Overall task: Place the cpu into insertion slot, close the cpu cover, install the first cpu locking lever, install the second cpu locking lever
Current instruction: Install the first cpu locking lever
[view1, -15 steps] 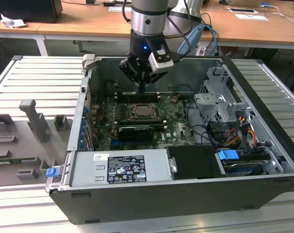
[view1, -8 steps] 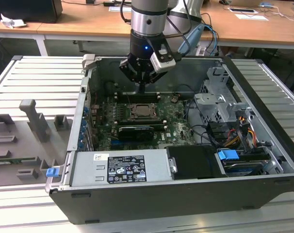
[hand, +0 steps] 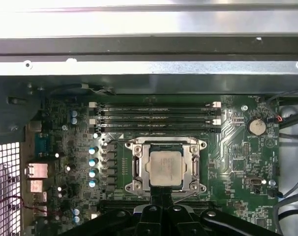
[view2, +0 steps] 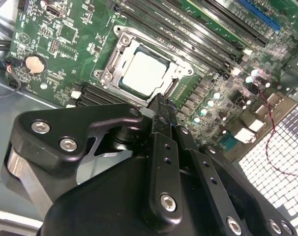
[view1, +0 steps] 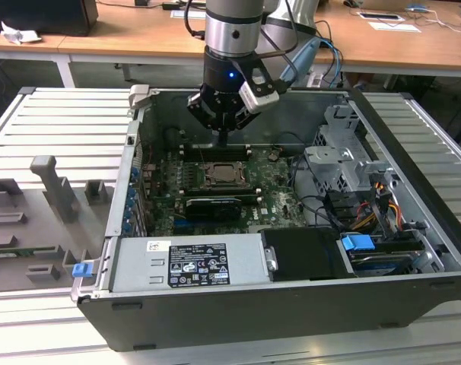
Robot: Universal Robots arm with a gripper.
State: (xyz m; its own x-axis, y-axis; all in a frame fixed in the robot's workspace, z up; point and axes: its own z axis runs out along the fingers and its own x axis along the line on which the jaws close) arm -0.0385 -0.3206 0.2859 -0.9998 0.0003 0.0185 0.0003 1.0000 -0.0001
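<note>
Hovering gripper (view2: 161, 101), fingers pressed together, holding nothing. Cpu (view2: 146, 73), framed by cover (view2: 111, 73), lies just ahead of its tip

Support: ribbed pale-grey metal table (view1: 33, 129), its ribs running across the exterior view.
Main load: open computer case (view1: 291, 312), lying on its side, resting directly on the table at the middle and the exterior view's right.
Second load: grey fixture blocks (view1: 59, 190), posts and low holders, at the exterior view's left.
Relation: blocks just beside the case's wall.
</note>
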